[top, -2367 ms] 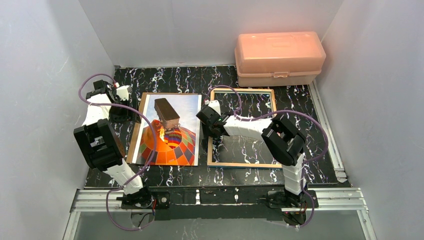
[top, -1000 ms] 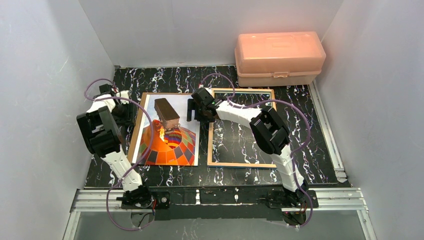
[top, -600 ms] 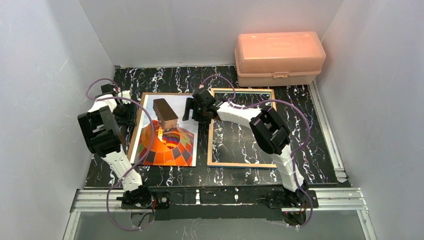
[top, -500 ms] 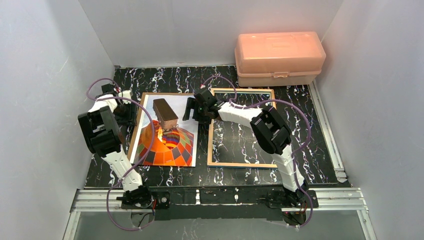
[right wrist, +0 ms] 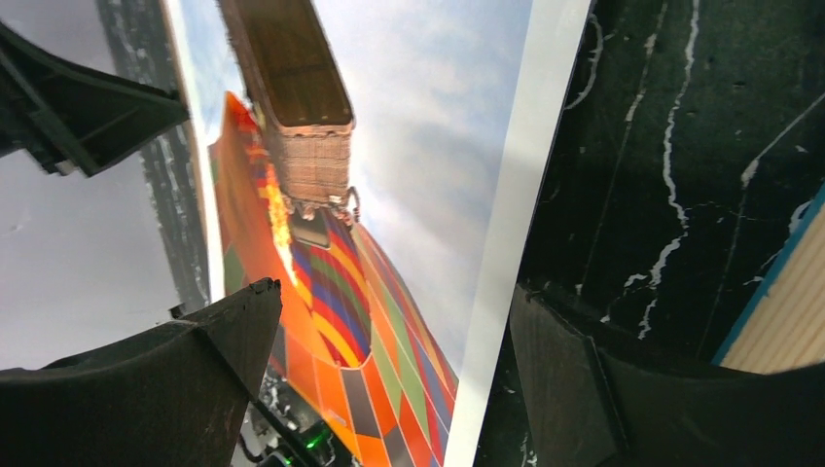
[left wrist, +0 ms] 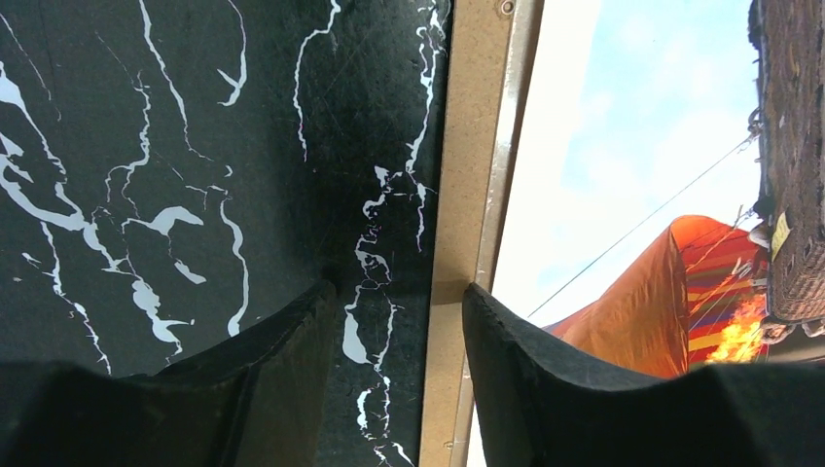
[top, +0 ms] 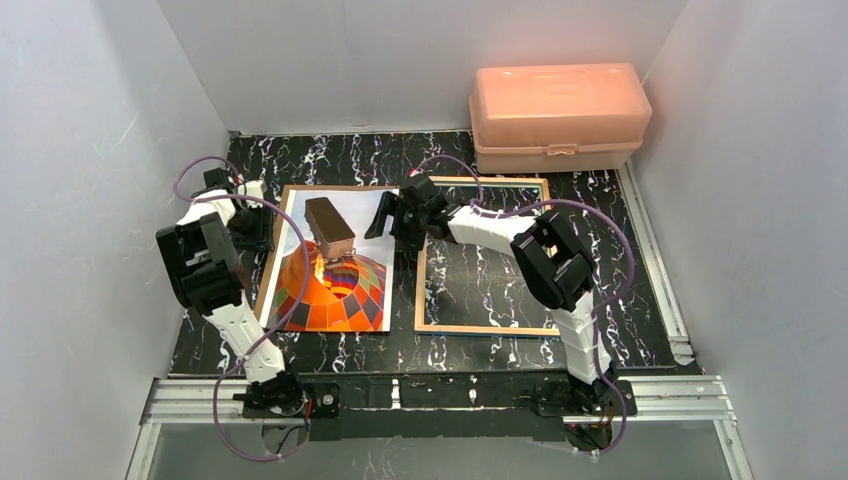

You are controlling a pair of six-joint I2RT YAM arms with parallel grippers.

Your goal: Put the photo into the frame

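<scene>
The photo [top: 335,270] of a hot-air balloon lies face up on a brown backing board [top: 268,290], left of the frame [top: 485,328]. The frame lies flat with its light wood back up. My right gripper [top: 390,225] is open at the photo's upper right edge. In the right wrist view the gripper [right wrist: 389,336] straddles the photo's white right border [right wrist: 506,243], with one finger over the picture and one over the table. My left gripper [top: 258,228] is open at the board's left edge. In the left wrist view the gripper [left wrist: 399,321] straddles the board edge [left wrist: 472,195].
A pink plastic box [top: 558,115] stands at the back right, behind the frame. The frame's blue and wood corner [right wrist: 788,311] shows just right of my right gripper. White walls close in the black marbled table [top: 330,155] on three sides.
My right gripper has moved from the frame's left edge up to the photo's upper right edge and opened wider. My left arm has closed in on the board's left edge.
</scene>
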